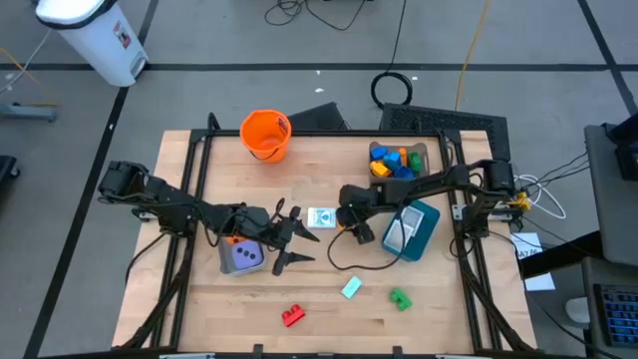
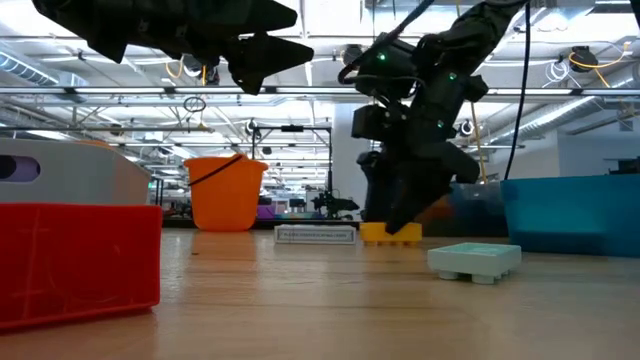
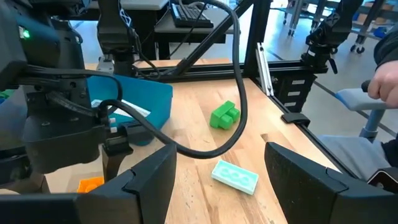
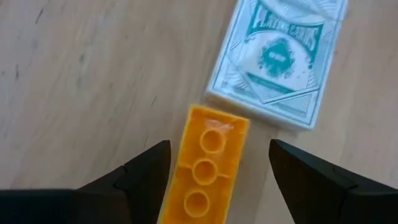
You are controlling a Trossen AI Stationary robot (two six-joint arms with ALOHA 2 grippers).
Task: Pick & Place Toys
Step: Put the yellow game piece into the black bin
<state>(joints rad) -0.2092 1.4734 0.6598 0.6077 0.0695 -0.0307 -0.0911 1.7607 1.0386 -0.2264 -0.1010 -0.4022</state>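
Right gripper (image 4: 217,180) hangs low over the middle of the table with its fingers spread wide on either side of an orange brick (image 4: 205,165), which lies flat on the wood, studs down; neither finger touches it. One short end of the brick lies against a white card box (image 4: 277,68) printed in teal. From above, this gripper (image 1: 351,221) sits just beside the card box (image 1: 321,217), with a teal bin (image 1: 424,234) close on its other side and a grey bin (image 1: 419,152) of bright blocks farther back. Left gripper (image 1: 289,237) hovers above the table near a purple die (image 1: 242,256), its fingers parted and holding nothing; the low view shows it raised well clear of the surface. Toward the front edge lie a red block (image 1: 292,315), a pale teal block (image 1: 351,288) and a green block (image 1: 400,298), each apart from the others. An orange bucket (image 1: 265,134) stands at the back of the table.
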